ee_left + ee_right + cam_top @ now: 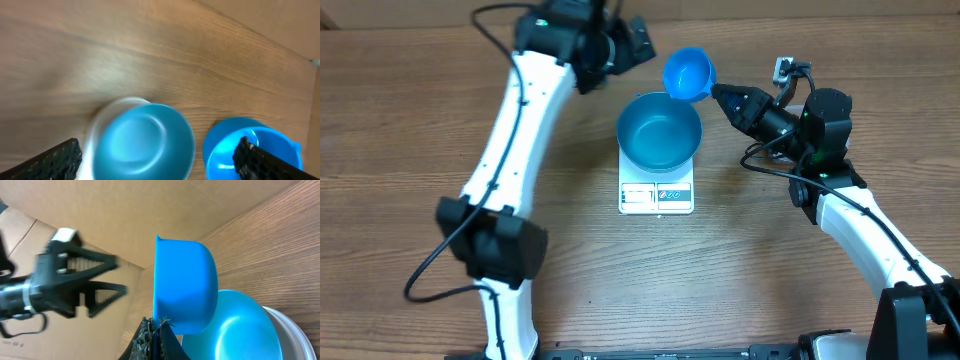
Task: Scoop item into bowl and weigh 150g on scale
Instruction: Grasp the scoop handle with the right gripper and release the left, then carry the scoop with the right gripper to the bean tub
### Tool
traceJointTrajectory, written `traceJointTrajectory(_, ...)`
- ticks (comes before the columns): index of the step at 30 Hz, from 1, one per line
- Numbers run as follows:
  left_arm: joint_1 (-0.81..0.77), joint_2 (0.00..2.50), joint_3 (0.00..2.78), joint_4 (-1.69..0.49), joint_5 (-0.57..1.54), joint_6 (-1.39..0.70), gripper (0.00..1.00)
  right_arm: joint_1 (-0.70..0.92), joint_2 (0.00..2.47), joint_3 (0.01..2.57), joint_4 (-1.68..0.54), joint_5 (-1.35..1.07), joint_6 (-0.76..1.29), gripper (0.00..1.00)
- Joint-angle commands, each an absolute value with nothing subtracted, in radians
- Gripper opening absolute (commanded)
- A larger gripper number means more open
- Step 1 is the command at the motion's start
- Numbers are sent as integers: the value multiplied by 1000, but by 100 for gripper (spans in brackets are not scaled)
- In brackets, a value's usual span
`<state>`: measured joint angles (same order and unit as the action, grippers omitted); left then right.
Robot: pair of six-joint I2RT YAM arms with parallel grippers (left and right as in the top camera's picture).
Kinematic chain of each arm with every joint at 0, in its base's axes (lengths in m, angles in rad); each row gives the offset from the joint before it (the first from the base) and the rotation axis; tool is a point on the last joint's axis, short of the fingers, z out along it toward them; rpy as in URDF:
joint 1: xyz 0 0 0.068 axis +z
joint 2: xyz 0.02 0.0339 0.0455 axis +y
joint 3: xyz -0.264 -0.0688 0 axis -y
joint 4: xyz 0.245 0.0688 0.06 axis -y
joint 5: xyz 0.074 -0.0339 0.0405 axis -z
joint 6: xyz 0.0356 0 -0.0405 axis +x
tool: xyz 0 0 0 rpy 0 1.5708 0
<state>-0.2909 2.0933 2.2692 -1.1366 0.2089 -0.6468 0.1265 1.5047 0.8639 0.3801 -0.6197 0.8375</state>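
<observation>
Blue bowl (660, 135) sits square on the white scale (656, 196), mid-tabletop (420, 120), with the display strip on the edge toward the robot. Just off the bowl's far right rim hangs the blue scoop (688, 72). Its mouth faces the overhead camera and the right hand (717, 94) is clamped on its short handle. Left hand (642, 45) hovers off the bowl's far left side, fingers spread wide with nothing between them.

The right wrist view adds what the overhead can't. It shows the scoop's rounded outer wall against the bowl's rim, and the blurred left hand gaping beyond. The left wrist view looks down into the bowl's smooth blue inside, with the scoop beside it.
</observation>
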Motion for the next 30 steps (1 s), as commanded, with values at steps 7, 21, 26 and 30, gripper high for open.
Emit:
traceJointTrajectory(7,-203,1934,2294,-1206,191,-96,97,129,1502,881,383,-602,829,4)
traceJointTrajectory(21,-173,1930,2294,-1254,-52,-3,100,129,1502,881,352,-603,785,4)
traceJointTrajectory(26,-173,1930,2294,-1255,-52,-3,100,129,1502,881,349,-603,784,4)
traceJointTrajectory(30,-173,1930,2294,-1264,-52,-3,100,129,1502,881,349,-603,784,4)
